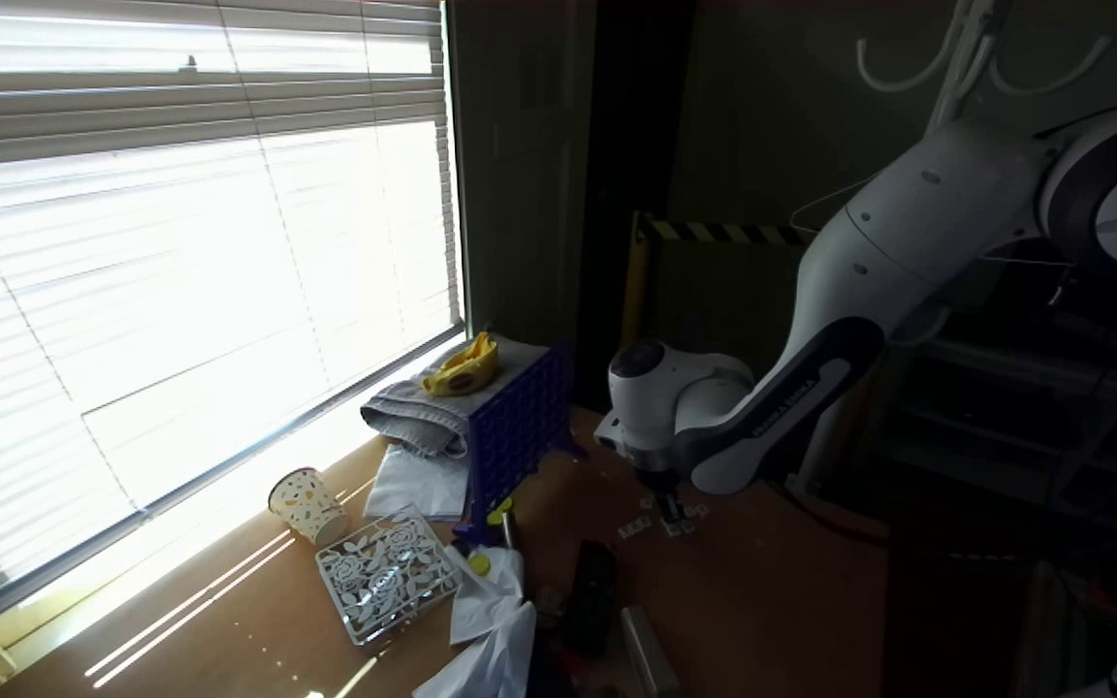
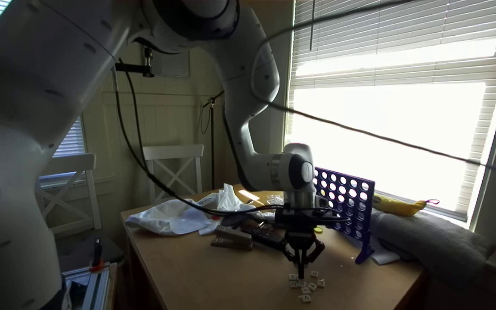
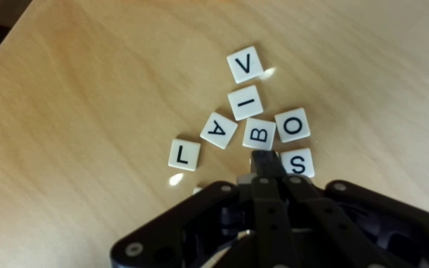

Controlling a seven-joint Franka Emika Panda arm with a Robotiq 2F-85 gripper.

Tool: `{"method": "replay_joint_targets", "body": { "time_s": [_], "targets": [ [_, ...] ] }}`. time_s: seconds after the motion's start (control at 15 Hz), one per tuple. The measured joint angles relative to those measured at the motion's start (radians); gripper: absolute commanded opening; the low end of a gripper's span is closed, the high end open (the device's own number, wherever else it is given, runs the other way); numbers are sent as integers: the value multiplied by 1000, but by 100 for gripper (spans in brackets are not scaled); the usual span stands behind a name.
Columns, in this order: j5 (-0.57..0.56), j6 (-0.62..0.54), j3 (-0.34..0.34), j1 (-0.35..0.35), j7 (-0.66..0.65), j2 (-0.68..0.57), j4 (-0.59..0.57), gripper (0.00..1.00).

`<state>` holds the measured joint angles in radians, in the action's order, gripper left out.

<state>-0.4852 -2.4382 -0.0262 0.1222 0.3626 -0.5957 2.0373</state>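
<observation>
My gripper (image 3: 268, 162) is shut, its black fingertips together, with nothing visible between them. It points down just above or at the wooden table, among small white letter tiles. In the wrist view the nearest are the B tile (image 3: 259, 134), just beyond the fingertips, and the S tile (image 3: 297, 162), beside them. The O tile (image 3: 292, 125), I tile (image 3: 245, 102), V tile (image 3: 245, 64), A tile (image 3: 218, 130) and L tile (image 3: 184, 155) lie around. Another tile is mostly hidden behind the gripper. The gripper also shows in both exterior views (image 1: 672, 514) (image 2: 301, 272).
A blue upright game rack (image 1: 520, 427) stands near the gripper, also in an exterior view (image 2: 347, 202). Behind it, a yellow banana-shaped item (image 1: 463, 366) lies on a grey towel (image 1: 413, 412). A stapler (image 2: 232, 238), a patterned cup (image 1: 308, 506) and a rose-lattice tray (image 1: 389, 572) are on the table.
</observation>
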Motion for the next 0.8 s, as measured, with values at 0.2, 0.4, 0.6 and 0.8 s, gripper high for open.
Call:
{"method": "replay_joint_targets", "body": {
  "time_s": [0.2,0.4,0.6,0.8],
  "targets": [
    [-24,13,0,8,8,-5,-8,0],
    [-47,18,0,14,17,-8,-12,0],
    [-53,18,0,15,23,-8,-12,0],
    [-53,18,0,14,24,-8,-12,0]
  ]
}}
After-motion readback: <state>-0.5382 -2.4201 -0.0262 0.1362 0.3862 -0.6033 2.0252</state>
